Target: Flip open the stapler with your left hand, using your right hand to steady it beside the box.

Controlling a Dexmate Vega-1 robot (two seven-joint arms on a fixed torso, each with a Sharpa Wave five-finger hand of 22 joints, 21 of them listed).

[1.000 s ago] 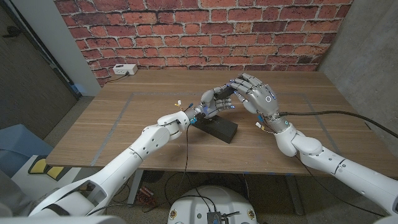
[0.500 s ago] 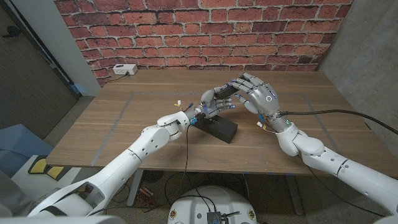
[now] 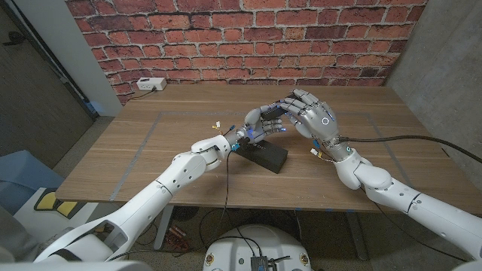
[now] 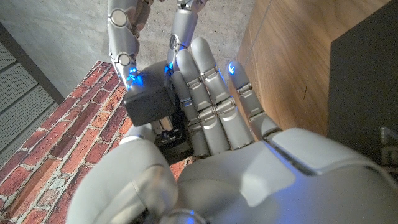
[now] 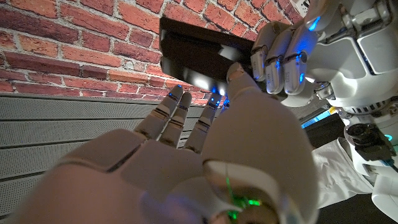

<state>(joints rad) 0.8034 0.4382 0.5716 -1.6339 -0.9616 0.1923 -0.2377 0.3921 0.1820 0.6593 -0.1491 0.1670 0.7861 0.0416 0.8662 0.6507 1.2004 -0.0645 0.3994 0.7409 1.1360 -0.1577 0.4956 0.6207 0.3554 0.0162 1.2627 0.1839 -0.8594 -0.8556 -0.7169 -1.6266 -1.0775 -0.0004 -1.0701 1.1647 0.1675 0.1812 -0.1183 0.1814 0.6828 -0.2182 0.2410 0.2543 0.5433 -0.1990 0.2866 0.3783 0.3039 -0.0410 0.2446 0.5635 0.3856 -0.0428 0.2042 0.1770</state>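
In the head view the dark stapler (image 3: 273, 111) is raised above the black box (image 3: 265, 155) at mid table, mostly hidden between my two hands. My left hand (image 3: 258, 125) grips it from the left with curled fingers. My right hand (image 3: 310, 114) meets it from the right, fingers over its top. The left wrist view has the stapler (image 4: 148, 103) held against my left fingers (image 4: 208, 93), with a right fingertip (image 4: 124, 45) touching it. In the right wrist view, the stapler (image 5: 199, 59) lies between my right thumb (image 5: 239, 78) and fingers.
A white power box (image 3: 151, 84) sits at the table's back left corner. Small wire connectors stick out by my left wrist. A black cable (image 3: 399, 138) runs from my right wrist off the right side. The wooden table (image 3: 151, 158) ends at a brick wall.
My right hand's fingers have come slightly closer over the stapler. The left hand and the black box have stayed in place.
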